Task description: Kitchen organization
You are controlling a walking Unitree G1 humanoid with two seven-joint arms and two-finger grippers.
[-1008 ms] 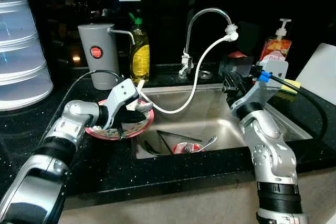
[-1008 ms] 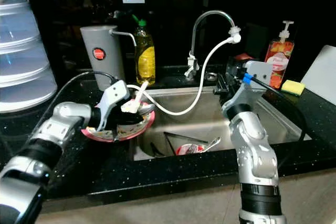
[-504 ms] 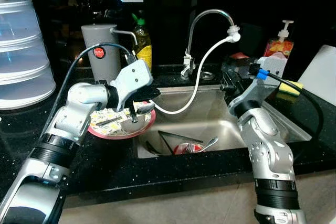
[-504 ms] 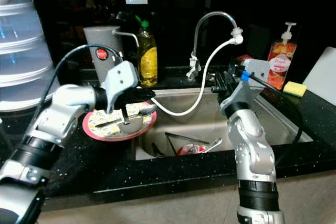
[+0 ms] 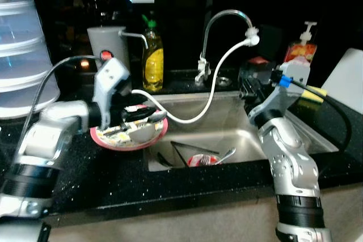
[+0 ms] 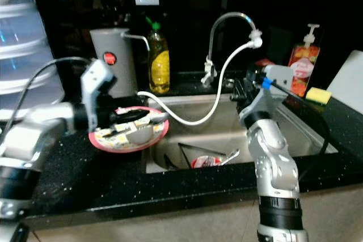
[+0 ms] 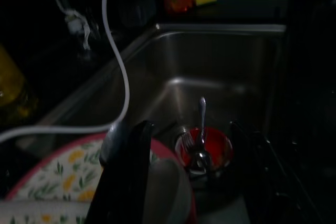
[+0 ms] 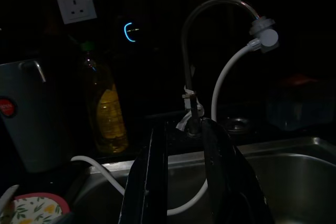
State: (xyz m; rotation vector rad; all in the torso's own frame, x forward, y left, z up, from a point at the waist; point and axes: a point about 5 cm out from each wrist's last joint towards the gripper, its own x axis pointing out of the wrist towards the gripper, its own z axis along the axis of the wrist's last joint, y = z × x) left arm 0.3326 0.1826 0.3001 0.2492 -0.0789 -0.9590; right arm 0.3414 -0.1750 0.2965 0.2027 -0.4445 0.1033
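Dark kitchen, black speckled desk [image 5: 187, 188] across the lower frame, steel sink [image 5: 238, 134] at centre. Left of centre, red-rimmed floral plate [image 5: 113, 140] lying on the desk at the sink's left edge, a pale bowl [image 5: 140, 134] and a spoon [image 5: 152, 118] resting on it. Left gripper [image 5: 139, 111] low over the plate, black fingers [image 7: 126, 182] reaching across its top; jaws' state impossible to tell (too blurred and dark). Right gripper [image 8: 184, 177] raised right of centre above the sink's back rim, jaws slightly apart and gripping nothing, pointing toward the tap [image 5: 224, 18]. White hose [image 5: 215, 83] curving from the tap's spout down to the plate's edge. In the sink bottom, a red bowl [image 5: 199, 160] with a fork [image 7: 201, 129] in it. Along the back, upper left to right: grey canister [image 5: 105, 41], yellow oil bottle [image 5: 151, 60], soap dispenser [image 5: 298, 49], yellow sponge [image 6: 316, 94]. Stacked clear containers [image 5: 22, 55] at far left.
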